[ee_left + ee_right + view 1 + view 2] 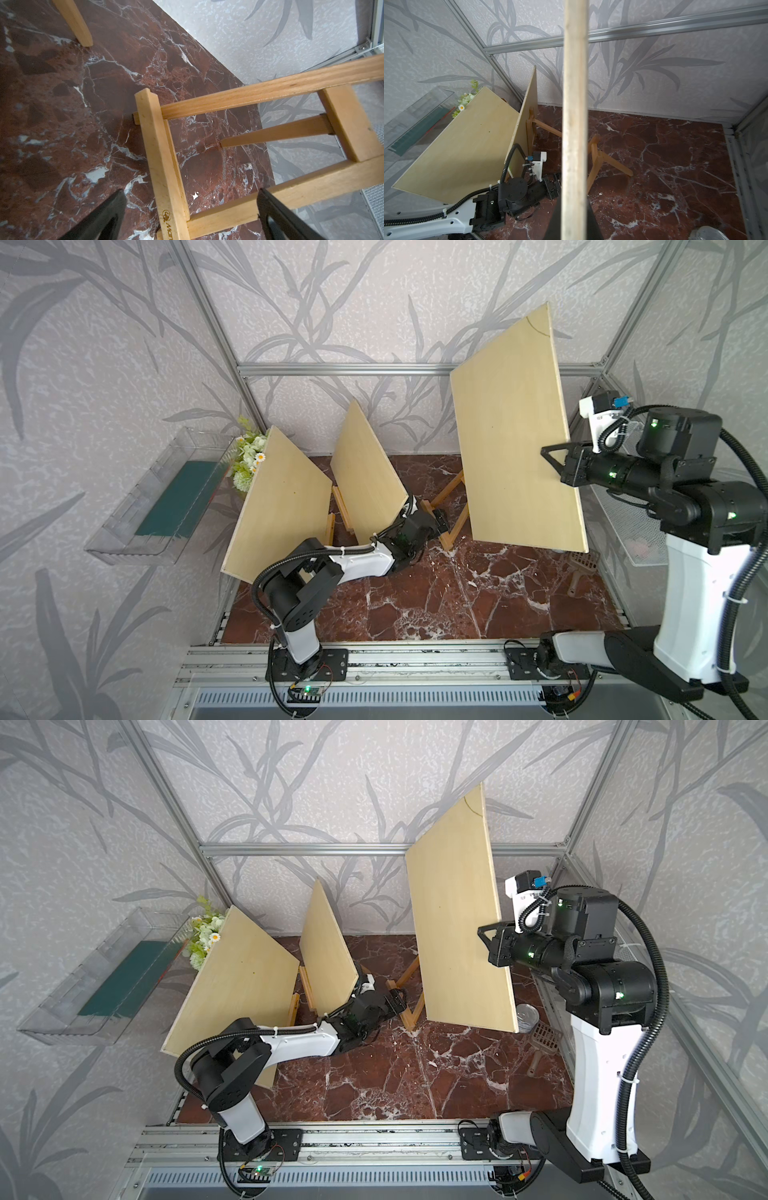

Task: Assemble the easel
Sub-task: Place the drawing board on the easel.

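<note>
Left jaws gape astride the pale wooden easel (162,166) (legs splayed); right jaws clamp the board (511,439).

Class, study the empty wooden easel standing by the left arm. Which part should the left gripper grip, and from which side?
Probably the near front leg of the easel, just above the ledge: it is a slim, straight bar that the open left gripper can straddle. Come from the ledge side, since the rear strut slants off behind.
</note>
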`<state>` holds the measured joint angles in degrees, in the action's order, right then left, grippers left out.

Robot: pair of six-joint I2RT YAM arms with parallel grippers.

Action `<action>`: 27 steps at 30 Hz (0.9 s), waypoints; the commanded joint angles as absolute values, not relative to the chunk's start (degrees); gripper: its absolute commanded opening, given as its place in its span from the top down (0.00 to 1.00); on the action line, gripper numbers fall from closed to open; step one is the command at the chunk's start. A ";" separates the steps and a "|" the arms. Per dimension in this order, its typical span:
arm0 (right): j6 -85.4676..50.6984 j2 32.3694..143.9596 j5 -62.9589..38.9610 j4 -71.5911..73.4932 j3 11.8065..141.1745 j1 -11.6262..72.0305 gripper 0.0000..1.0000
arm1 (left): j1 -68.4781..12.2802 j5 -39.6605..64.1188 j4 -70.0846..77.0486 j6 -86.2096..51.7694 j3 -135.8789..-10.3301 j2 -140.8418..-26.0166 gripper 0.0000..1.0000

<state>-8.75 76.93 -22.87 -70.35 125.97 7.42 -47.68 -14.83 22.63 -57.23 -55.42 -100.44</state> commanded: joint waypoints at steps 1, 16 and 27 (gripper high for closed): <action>-9.81 75.94 -26.10 -56.41 120.17 10.96 1.00 | -48.55 -16.81 21.35 -50.93 -58.02 -98.32 0.01; -2.20 81.25 -14.64 -60.54 112.75 17.66 1.00 | -51.80 -16.69 21.67 -38.49 -61.02 -97.58 0.01; -2.34 86.66 -17.08 -57.44 111.40 17.67 1.00 | -56.69 -17.15 27.41 -22.41 -59.57 -93.85 0.01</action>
